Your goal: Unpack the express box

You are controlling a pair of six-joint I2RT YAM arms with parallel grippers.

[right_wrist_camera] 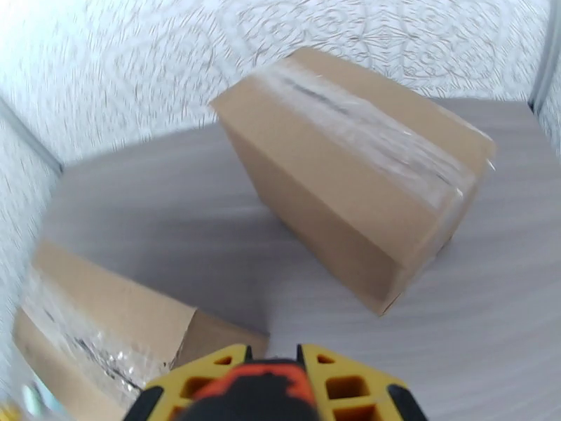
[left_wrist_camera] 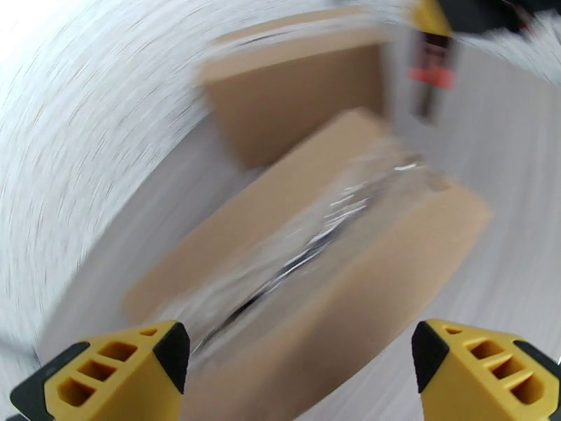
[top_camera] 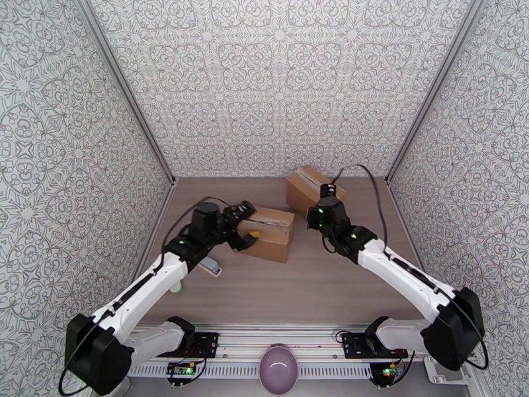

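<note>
The centre box [top_camera: 268, 233] is sealed, your left gripper [left_wrist_camera: 300, 356] wide open and empty, your right gripper [right_wrist_camera: 275, 363] clamping an orange tool [right_wrist_camera: 252, 393]; probably slit its tape [left_wrist_camera: 308, 240] next.

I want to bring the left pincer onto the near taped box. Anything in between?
Nothing visible. The open left pincer faces the near box and its taped seam directly, with no object between. The second box sits behind it, and the right pincer, shut on an orange tool, is over by that box.
</note>
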